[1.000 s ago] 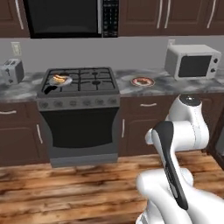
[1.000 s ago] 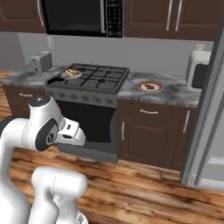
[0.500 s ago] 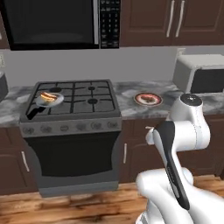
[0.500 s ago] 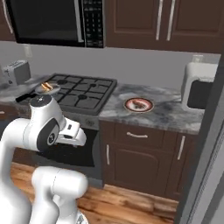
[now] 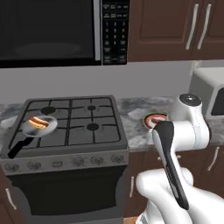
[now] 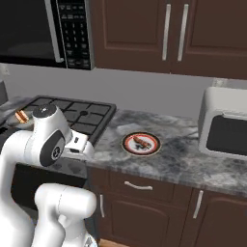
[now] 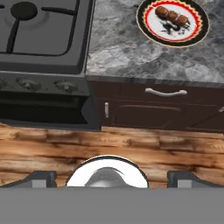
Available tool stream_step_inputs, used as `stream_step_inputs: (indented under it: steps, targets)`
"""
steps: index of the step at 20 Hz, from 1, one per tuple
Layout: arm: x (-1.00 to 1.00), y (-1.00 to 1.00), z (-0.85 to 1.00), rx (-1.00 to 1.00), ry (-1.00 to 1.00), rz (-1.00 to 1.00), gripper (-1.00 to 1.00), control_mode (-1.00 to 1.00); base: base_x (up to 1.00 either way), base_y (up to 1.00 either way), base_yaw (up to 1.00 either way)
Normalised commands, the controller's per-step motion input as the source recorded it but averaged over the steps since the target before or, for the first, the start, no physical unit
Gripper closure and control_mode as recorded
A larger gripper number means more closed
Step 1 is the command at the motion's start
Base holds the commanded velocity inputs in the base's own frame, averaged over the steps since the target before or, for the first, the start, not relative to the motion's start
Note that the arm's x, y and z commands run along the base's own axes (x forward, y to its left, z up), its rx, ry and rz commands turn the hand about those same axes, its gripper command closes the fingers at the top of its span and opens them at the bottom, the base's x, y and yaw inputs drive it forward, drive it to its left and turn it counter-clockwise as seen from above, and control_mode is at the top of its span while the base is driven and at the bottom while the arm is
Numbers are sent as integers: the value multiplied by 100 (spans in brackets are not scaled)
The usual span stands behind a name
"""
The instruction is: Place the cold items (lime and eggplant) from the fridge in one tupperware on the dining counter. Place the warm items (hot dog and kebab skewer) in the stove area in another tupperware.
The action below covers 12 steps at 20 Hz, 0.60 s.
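Note:
A hot dog point(image 5: 38, 122) lies in a small frying pan point(image 5: 39, 127) on the front left burner of the stove point(image 5: 87, 127); the hot dog point(image 6: 20, 116) also peeks out behind my arm. A kebab skewer point(image 6: 141, 142) rests on a round red-rimmed plate point(image 6: 129, 147) on the grey counter right of the stove. The hand view looks down on the kebab skewer point(image 7: 173, 15) from well above. My gripper point(image 7: 112, 178) is open, with nothing between its fingertips point(image 7: 41, 177), and hangs in front of the counter above the floor. The lime, eggplant and tupperware are out of view.
A black microwave point(image 5: 52, 30) hangs over the stove, with dark cabinets point(image 6: 169, 34) beside it. A white countertop oven point(image 6: 224, 125) stands at the counter's right end. Drawers with a silver handle point(image 7: 165, 92) front the counter, and a wooden floor point(image 7: 131, 148) lies below.
The base has driven closer to the stove and counter, so the whole scene has grown and shifted. The arm keeps the same pose and the gripper stays open.

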Motion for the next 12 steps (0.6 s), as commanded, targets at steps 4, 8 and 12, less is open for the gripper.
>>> stream_step_inputs:
  steps: [4,8,12]
  targets:
    - [0,0,0,0,0,0,-100,100,54,-53,0]
    - [0,0,0,0,0,0,-100,100,57,-36,-1]
    - [0,0,0,0,0,0,-100,100,58,-38,0]
